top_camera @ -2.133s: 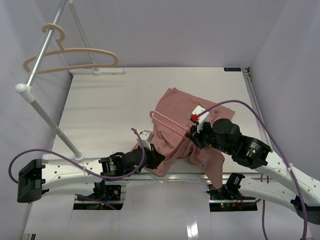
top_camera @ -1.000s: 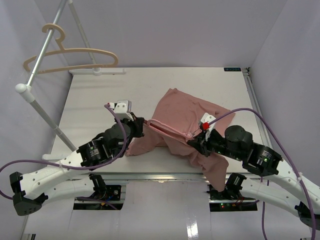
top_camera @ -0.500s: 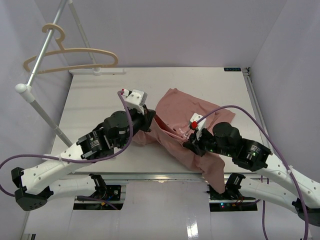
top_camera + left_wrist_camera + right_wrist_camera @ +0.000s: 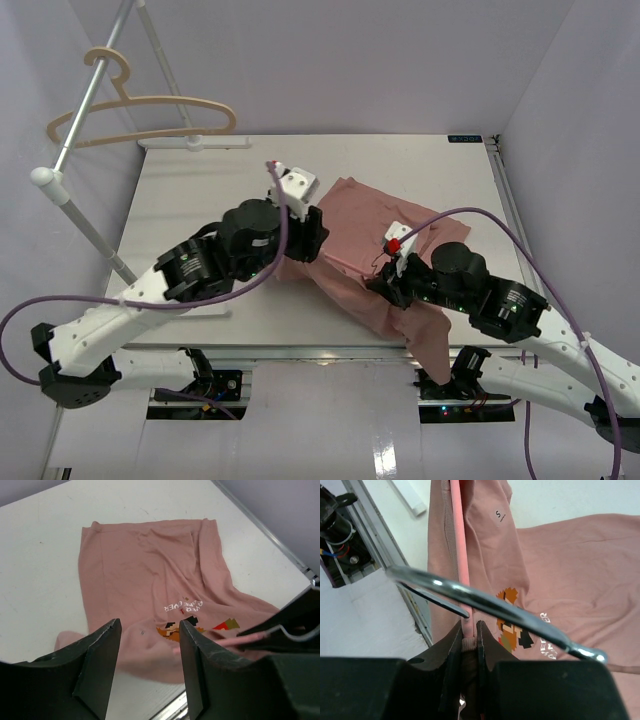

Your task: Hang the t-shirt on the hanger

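We're over the table (image 4: pixel 190 200), and the t-shirt (image 4: pixel 375 215) lies rumpled across its right half, one fold spilling over the table's near edge. The left gripper (image 4: pixel 149 632) hovers above the middle of the table, jaws spread wide with nothing between them, and the pixel print (image 4: pixel 187 625) on the cloth shows beyond the gap. Toward the table's near right, the right gripper (image 4: pixel 468 632) is pinched narrow on the hanger (image 4: pixel 460 550). Its pink bar runs along a fold of fabric, and its metal hook (image 4: pixel 495 607) crosses just above the fingers. A beige hanger (image 4: pixel 150 112) hangs from a rail (image 4: pixel 85 105) beyond the table's far left corner.
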